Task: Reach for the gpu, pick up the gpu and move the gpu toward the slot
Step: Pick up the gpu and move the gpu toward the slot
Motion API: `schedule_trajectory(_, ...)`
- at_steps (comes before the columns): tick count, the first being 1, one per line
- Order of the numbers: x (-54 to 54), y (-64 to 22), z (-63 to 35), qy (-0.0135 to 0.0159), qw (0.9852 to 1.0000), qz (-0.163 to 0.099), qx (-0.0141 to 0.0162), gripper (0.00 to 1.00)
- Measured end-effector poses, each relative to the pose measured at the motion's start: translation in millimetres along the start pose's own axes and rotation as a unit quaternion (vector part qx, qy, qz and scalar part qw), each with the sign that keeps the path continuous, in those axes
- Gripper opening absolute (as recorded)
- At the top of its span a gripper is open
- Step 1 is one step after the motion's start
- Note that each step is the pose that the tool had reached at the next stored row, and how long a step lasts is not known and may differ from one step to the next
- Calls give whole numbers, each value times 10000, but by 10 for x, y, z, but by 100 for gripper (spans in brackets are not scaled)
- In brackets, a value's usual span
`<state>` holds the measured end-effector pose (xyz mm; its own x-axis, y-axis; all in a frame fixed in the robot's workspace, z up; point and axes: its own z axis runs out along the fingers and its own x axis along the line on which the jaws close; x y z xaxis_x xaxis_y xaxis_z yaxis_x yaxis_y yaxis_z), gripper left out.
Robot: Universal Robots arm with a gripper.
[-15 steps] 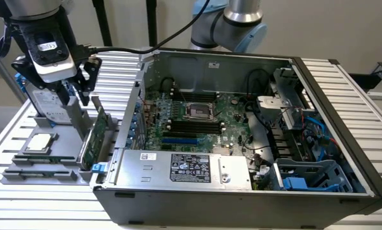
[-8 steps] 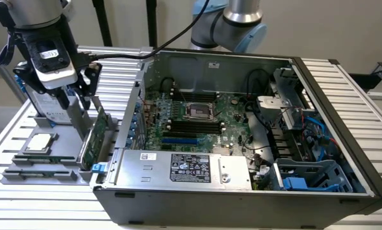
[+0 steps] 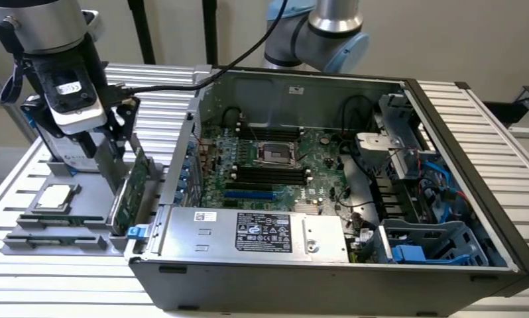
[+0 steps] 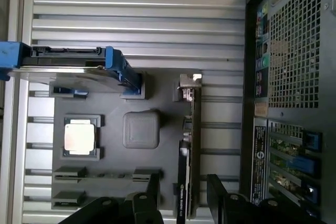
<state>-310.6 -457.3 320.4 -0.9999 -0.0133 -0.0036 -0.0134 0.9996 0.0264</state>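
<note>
The gpu [image 3: 138, 187] is a thin green card standing on edge in the grey parts holder [image 3: 34, 242], just outside the open computer case. The wrist view looks down its edge: gpu [image 4: 192, 145], with its silver bracket [image 4: 189, 84] at the far end. My gripper [image 3: 113, 165] hangs over the holder, right beside the card. The gripper [image 4: 185, 195] is open, and its two dark fingers [image 4: 153, 190] stand on either side of the card's near end without pinching it. A blue slot [image 3: 248, 196] lies on the motherboard inside the case.
On the holder lie a square silver CPU [image 4: 80, 136] and a silver hard drive with blue rails [image 4: 68, 65]. The case wall [image 4: 286, 77] with its vent grille stands close beside the card. A power supply [image 3: 256, 235] and cables fill the case's near side.
</note>
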Motion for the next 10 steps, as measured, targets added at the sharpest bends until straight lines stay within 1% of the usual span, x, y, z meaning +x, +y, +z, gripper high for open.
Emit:
schedule_trajectory(5,19,-2,91,-39,10000,84,3,48)
schedule_trajectory(10,33,-5,182,-66,9999,138,6,48)
